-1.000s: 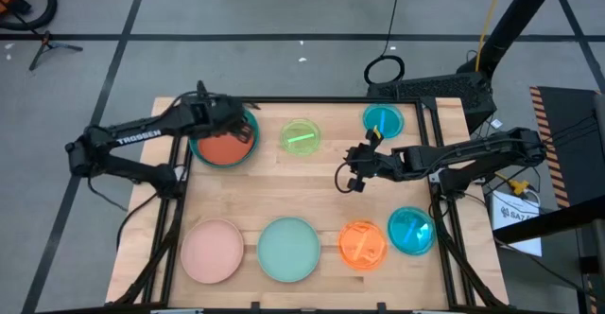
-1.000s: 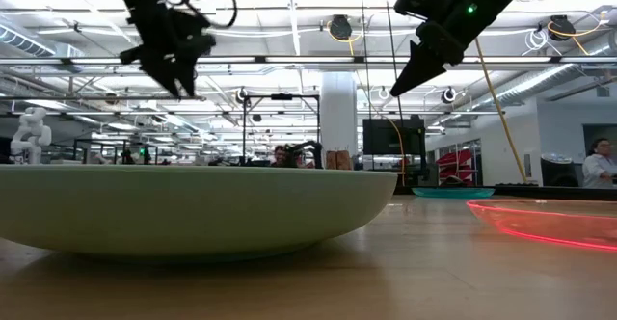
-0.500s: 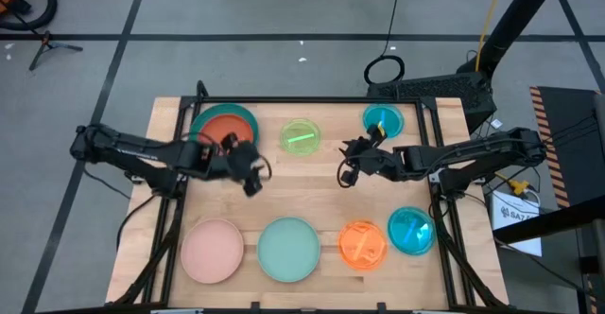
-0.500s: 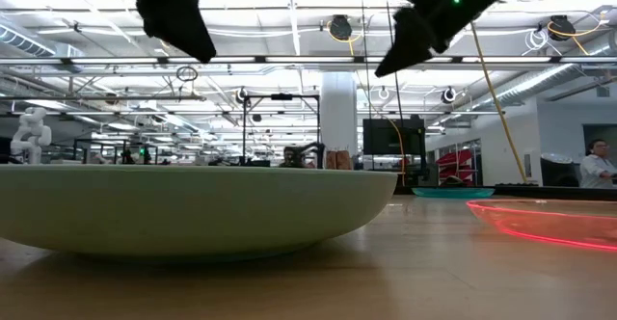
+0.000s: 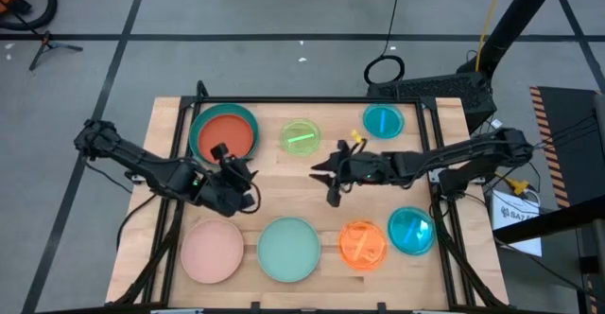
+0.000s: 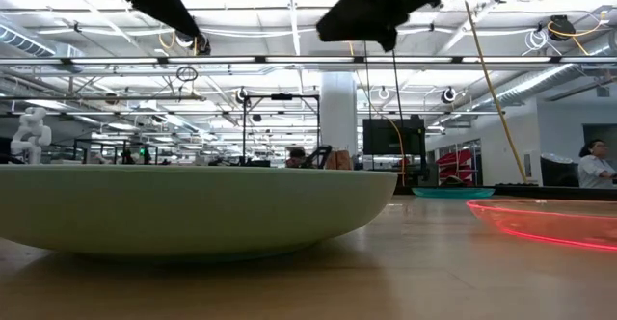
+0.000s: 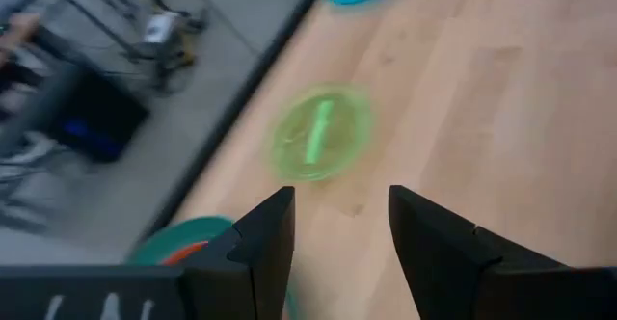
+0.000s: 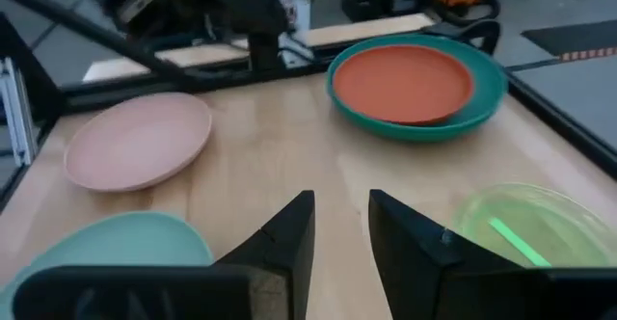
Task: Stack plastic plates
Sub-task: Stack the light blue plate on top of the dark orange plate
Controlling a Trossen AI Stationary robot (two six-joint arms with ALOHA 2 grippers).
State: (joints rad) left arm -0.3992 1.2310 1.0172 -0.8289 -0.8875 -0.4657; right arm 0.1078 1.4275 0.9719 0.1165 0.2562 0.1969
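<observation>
Left hand (image 5: 248, 189) was seen over bare bench (image 5: 284, 177), fingers parted, nothing held, between red-orange plate (image 5: 225, 135) and pink plate (image 5: 213, 251). Right hand (image 5: 324, 177) was also parted and empty, just beside lime plate (image 5: 301, 136). Red-orange plate was nested in teal plate (image 5: 199, 122). Mint plate (image 5: 288, 249) lay beside pink plate.

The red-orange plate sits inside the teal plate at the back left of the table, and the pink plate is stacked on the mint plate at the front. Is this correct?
Not quite. The red-orange plate does sit inside the teal plate at the back left. But the pink plate is not stacked on the mint plate: the two lie side by side at the front of the table. The high view shows this.
</observation>
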